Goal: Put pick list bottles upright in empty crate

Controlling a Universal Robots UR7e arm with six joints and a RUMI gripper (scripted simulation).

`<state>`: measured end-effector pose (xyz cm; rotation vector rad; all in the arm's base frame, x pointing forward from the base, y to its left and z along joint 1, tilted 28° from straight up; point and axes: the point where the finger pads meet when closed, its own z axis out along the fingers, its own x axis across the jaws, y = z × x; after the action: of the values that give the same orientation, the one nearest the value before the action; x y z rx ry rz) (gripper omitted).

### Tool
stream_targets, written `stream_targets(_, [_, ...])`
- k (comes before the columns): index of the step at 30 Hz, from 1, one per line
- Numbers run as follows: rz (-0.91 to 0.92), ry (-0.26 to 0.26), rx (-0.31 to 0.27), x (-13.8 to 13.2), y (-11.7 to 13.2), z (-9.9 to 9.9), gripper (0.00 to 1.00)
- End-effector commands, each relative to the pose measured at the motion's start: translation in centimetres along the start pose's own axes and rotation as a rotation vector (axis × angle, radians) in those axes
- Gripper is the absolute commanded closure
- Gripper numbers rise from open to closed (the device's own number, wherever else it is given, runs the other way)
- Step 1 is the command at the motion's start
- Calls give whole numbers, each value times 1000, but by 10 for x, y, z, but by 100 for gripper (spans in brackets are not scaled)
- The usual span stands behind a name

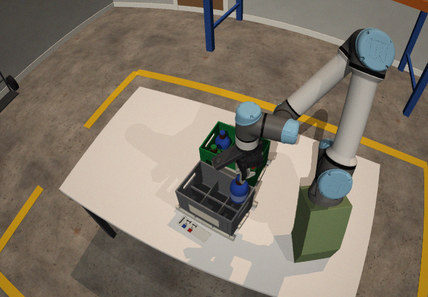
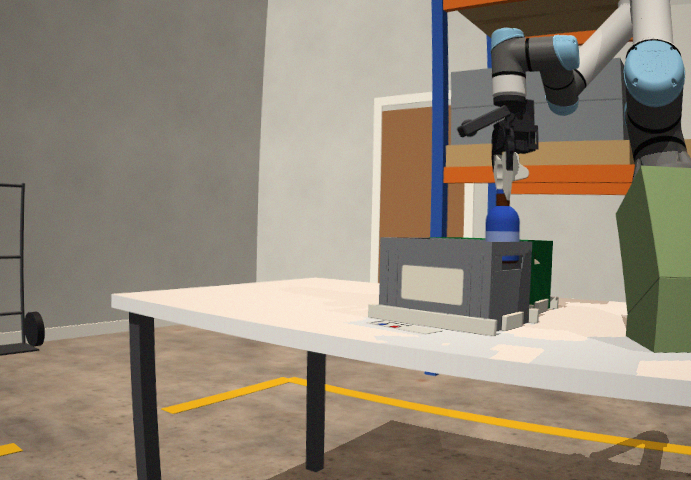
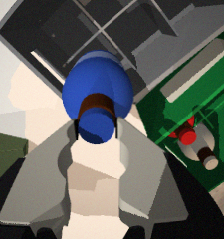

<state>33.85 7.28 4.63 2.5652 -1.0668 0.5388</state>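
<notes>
Clenched on the brown neck of the round-shouldered blue bottle (image 1: 238, 190) (image 2: 502, 226) (image 3: 98, 85), the pale grey jaws (image 1: 244, 177) (image 2: 504, 198) hold it partly inside the grey divided crate (image 1: 204, 206) (image 2: 433, 283) (image 3: 29, 55), seemingly mid-insertion, needing straight lowering, then release.

Blue bottle at the grey crate's right end

The jaws grip a blue bottle (image 1: 238, 190) (image 2: 502, 223) (image 3: 98, 85) by its neck, upright at the right-hand end of the divided grey crate (image 1: 183, 201) (image 2: 476, 283) (image 3: 211, 20), on the side nearest the green crate (image 1: 205, 154) (image 2: 541, 271) (image 3: 156, 112); its depth is hard to judge. The green crate holds another blue bottle (image 1: 223, 142) and a green-capped bottle (image 1: 214, 148), the rest partly hidden. The pick list (image 1: 200, 234) (image 2: 425, 329), with blue and red squares, lies on the white bench (image 1: 116, 167) (image 2: 300, 300) (image 3: 29, 95) beside the grey crate
</notes>
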Motion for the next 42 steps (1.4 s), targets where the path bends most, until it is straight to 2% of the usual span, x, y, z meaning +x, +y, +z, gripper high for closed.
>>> stream_targets(1, [2, 2, 5, 1, -1, 5, 100])
stream_targets(42, [2, 2, 5, 1, -1, 41, 100])
